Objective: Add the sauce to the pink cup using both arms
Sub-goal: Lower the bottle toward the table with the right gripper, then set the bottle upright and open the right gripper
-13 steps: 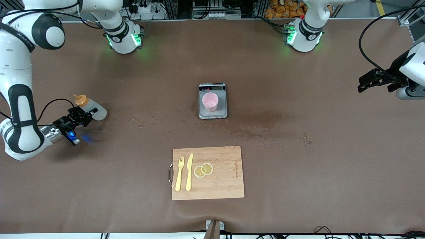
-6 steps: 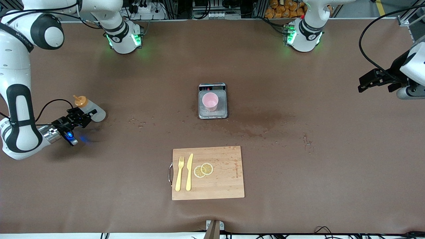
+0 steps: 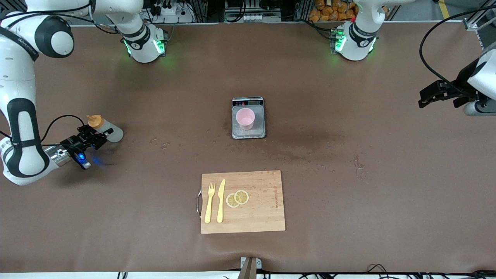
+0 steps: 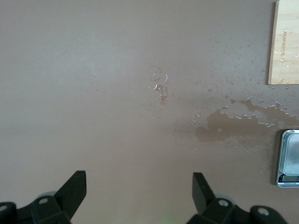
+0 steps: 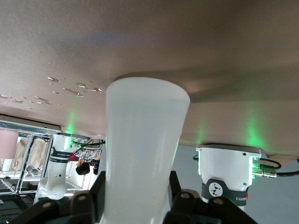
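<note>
Standing upright between the right end effector's (image 3: 94, 136) fingers, sauce bottle (image 3: 105, 129).

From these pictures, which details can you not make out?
- Scale display, front view: too small to read.
- Pink cup contents, front view: too small to tell.
- Sauce bottle orange cap, right wrist view: cut off by the edge, where the right hand grips it.
- Left hand, left wrist view: open, only fingertips in frame.
</note>
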Available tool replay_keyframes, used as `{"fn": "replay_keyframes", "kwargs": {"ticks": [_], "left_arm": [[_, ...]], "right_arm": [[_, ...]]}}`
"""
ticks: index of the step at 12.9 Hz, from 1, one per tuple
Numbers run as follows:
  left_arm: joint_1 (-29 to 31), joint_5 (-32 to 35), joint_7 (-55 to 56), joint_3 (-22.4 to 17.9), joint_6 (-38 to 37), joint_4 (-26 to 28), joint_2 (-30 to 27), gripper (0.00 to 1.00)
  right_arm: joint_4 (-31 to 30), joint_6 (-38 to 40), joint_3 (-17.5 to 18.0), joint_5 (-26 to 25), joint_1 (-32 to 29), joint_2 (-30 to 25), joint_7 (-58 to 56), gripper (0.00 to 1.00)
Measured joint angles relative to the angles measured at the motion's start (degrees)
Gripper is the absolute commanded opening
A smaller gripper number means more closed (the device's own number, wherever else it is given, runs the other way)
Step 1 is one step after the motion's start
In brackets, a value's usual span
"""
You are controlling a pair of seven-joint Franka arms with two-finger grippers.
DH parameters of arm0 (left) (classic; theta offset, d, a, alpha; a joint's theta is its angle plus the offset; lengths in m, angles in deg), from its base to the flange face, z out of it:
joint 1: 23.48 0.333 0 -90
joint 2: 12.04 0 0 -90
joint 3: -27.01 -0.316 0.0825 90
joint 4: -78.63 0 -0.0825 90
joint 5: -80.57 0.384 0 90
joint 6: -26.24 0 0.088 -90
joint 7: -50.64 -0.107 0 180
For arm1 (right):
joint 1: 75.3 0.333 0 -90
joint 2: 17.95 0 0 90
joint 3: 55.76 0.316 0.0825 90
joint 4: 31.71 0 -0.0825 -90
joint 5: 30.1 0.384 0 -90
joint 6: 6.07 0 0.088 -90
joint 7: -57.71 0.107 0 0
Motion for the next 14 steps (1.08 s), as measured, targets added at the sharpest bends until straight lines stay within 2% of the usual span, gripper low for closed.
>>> {"fn": "replay_keyframes", "kwargs": {"ticks": [1,7,11,14], "left_arm": [[0.00,0.00,0.00,0.00,0.00,0.00,0.00,1.00],[0.00,0.00,0.00,0.00,0.00,0.00,0.00,1.00],[0.02,0.00,0.00,-0.01,0.00,-0.14,-0.02,1.00],[0.03,0.00,0.00,-0.01,0.00,-0.28,-0.18,1.00]], "right_arm": [[0.00,0.01,0.00,0.00,0.00,0.00,0.00,1.00],[1.37,2.17,0.18,0.00,0.00,-1.62,7.90,1.00],[6.58,9.16,0.71,0.00,0.51,-3.67,16.68,1.00],[9.02,11.58,1.02,-0.01,1.83,-5.57,21.08,1.00]]}}
